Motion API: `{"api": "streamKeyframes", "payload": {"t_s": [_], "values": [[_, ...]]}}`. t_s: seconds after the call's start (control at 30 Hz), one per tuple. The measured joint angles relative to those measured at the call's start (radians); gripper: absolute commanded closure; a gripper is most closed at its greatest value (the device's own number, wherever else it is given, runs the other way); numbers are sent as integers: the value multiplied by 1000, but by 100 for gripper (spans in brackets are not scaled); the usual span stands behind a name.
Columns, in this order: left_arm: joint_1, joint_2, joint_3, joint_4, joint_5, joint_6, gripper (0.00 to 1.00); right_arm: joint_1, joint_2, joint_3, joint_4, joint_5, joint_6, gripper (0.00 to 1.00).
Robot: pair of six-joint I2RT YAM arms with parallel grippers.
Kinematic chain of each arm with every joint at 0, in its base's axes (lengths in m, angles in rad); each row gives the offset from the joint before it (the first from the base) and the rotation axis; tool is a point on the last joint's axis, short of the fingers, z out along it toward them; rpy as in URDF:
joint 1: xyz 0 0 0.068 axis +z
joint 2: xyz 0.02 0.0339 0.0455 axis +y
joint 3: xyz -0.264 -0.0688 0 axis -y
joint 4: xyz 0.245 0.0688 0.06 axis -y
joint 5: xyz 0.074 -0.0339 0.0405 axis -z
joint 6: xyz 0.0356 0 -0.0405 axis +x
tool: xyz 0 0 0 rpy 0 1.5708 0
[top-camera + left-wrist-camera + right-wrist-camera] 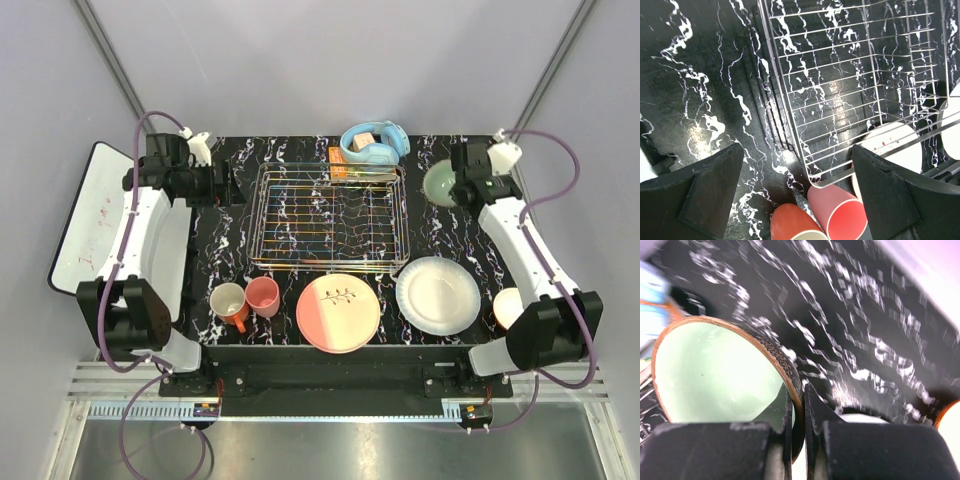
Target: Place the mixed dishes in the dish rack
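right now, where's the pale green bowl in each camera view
top external: pale green bowl at the far right of the table, right of the dish rack.
left wrist: not in it.
right wrist: pale green bowl fills the left half, its rim pinched by the right gripper.
shared landmark: the black marbled table top.

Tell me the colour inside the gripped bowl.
Pale green bowl interior; right wrist view shows it best.

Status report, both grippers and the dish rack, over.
Left gripper open at dish rack left edge. Right gripper shut on pale green bowl rim. Rack empty, nothing blocking it.
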Motion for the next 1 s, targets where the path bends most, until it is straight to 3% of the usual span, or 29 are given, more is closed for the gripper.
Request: {"api": "streamKeyframes", "payload": {"t_s": [0.27, 0.43, 0.6, 1.0], "values": [[0, 25, 0, 8, 7, -20, 8, 293, 204, 306, 0, 266, -263, 100], [0, 22, -17, 17, 7, -19, 9, 406, 385, 381, 11, 382, -405, 100], [0, 7, -41, 13, 7, -19, 9, 423, 492, 385, -7, 445, -487, 100], [0, -40, -48, 17, 8, -19, 9, 436, 539, 407, -7, 516, -543, 100]]}}
